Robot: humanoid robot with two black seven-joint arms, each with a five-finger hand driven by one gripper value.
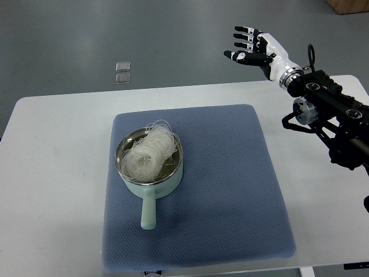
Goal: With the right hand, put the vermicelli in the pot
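Note:
A bundle of white vermicelli (149, 154) lies inside a pale green pot (151, 186) whose handle points toward the near edge. The pot stands on the left part of a blue mat (230, 190). My right hand (249, 48) is raised beyond the table's far right edge, well away from the pot, with its fingers spread and holding nothing. Its black arm (331, 112) comes in from the right edge.
The mat lies on a white table (52, 173). Two small clear squares (122, 72) lie on the grey floor beyond the table's far edge. A brown box corner (349, 6) shows at the top right.

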